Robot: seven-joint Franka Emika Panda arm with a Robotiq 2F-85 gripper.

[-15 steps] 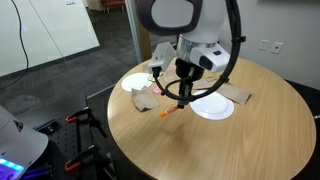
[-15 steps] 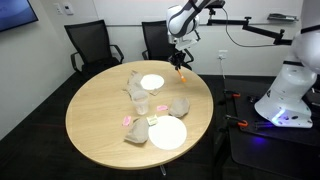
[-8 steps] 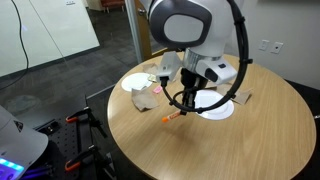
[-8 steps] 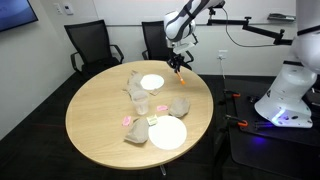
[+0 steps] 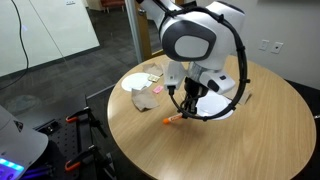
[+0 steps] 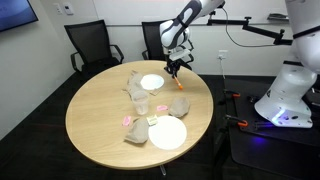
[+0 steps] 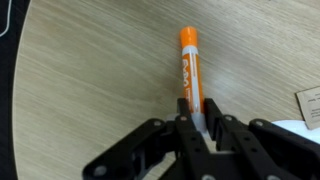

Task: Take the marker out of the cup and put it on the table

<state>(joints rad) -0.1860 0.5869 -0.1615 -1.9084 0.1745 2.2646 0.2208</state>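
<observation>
My gripper [image 7: 200, 126] is shut on the whitish end of the orange-red marker [image 7: 190, 68]. The marker slants down, its orange tip at or just above the light wood table [image 7: 70, 80]. In both exterior views the gripper [image 5: 183, 108] [image 6: 176, 65] holds the marker [image 5: 173, 119] [image 6: 178, 71] low over the table [image 5: 240, 150] [image 6: 95, 120], near its edge. The clear cup [image 6: 142, 103] stands near the table's middle, well away from the gripper, with no marker showing in it.
Two white plates [image 6: 152, 82] [image 6: 167, 133] lie on the table; one [image 5: 215, 110] is right beside the gripper. Crumpled brown paper [image 6: 180, 105] [image 6: 137, 131] and small pink bits [image 6: 128, 121] lie around the cup. Black chairs [image 6: 90, 45] stand behind the table.
The gripper has moved down and a little along the table with the marker in it, bringing the marker's tip close to the table top.
</observation>
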